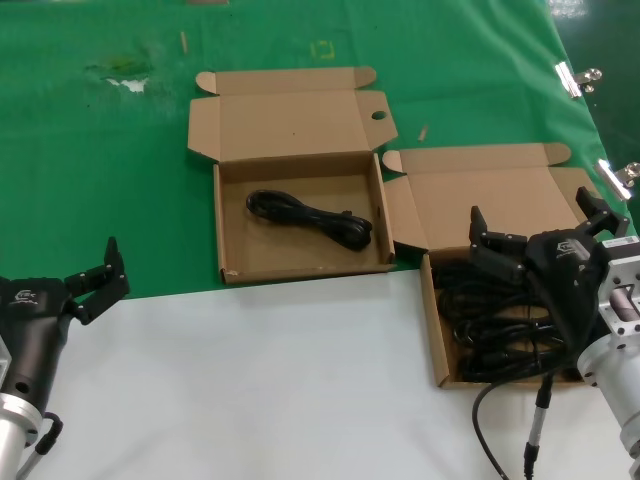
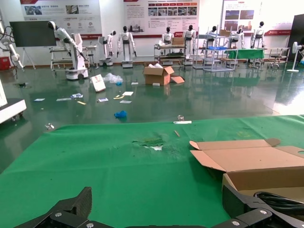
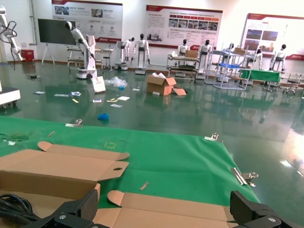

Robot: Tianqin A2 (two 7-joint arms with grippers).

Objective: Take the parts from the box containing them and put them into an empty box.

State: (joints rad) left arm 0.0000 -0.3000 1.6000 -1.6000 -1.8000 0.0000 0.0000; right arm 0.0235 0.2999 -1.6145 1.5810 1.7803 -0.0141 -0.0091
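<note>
The remaining cables (image 1: 495, 335) lie tangled in the plain-lidded box (image 1: 440, 350) on the right; one cable (image 1: 310, 217) already rests in the holed-lid box (image 1: 300, 215), just to its left. The right gripper (image 1: 540, 225) hovers above the tangle, fingers spread wide and holding nothing. The risk I see: those coils look interlocked, though shadow hides how badly, so a pinch may drag up several or tug the light box along. The left gripper (image 1: 95, 280) waits open, well apart, at the green cloth's (image 1: 100, 150) edge.
</note>
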